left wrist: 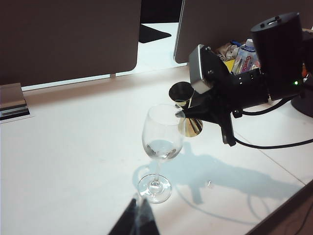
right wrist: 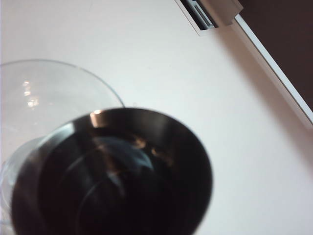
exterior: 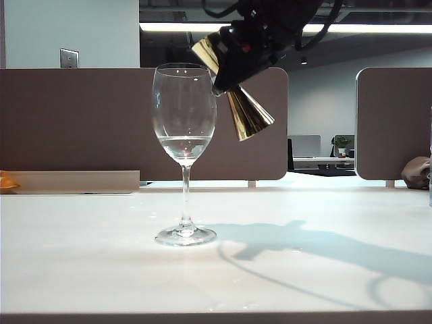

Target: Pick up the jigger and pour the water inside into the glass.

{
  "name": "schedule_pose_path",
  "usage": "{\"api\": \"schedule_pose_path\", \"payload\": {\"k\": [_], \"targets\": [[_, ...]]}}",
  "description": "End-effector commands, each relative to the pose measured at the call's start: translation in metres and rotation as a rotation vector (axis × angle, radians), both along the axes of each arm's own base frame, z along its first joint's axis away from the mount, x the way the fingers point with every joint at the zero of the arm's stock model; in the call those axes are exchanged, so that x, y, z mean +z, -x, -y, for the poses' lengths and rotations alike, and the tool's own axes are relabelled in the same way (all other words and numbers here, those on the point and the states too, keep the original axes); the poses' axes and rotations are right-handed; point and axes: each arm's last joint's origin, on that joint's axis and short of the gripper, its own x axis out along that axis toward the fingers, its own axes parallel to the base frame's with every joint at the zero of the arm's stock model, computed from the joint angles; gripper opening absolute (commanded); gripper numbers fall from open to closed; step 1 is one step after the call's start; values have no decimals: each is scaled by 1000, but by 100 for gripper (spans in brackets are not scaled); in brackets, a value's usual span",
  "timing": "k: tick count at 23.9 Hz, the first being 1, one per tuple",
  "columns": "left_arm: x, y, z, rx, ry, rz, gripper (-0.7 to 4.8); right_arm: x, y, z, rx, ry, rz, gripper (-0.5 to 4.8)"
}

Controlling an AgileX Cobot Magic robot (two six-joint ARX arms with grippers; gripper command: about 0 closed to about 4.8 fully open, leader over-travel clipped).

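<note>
Exterior view: glass (exterior: 184, 121) upright mid desk (exterior: 88, 256), shallow water (exterior: 184, 144) in bowl.
Jigger: (exterior: 244, 113) gold, tilted, held above and just right of glass rim; one mouth by rim, other cone pointing down-right.
Right claw: (exterior: 237, 59) black, clamped on jigger waist, above glass.
Left wrist view: jigger (left wrist: 188, 122) tipped at glass (left wrist: 160, 142) rim.
Right wrist view: dark jigger mouth (right wrist: 117, 176) over glass (right wrist: 44, 103).
Left claw: (left wrist: 134, 220) only dark tips at frame edge, near glass foot; can't tell if open.

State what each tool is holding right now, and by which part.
The right tool holds the jigger by its narrow waist, tilted at the glass rim. The left tool holds nothing.
</note>
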Motion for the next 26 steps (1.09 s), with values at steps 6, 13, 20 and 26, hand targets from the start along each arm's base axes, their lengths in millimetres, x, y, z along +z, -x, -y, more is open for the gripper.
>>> {"api": "schedule_pose_path", "payload": {"k": [6,13,20,26], "targets": [[2,0,0,-2,1,16,-3,9,0,0,-14,26,61,-1],[2,0,0,-2,1,16,-3,16,-1,-1,11,70,117,-1],[2,0,0,-2,1,17,-3,10,-1,-1,62,189,151,-1],[2,0,0,-2,1,17,-3,7,-2,-4,107,260,197,-1]]}}
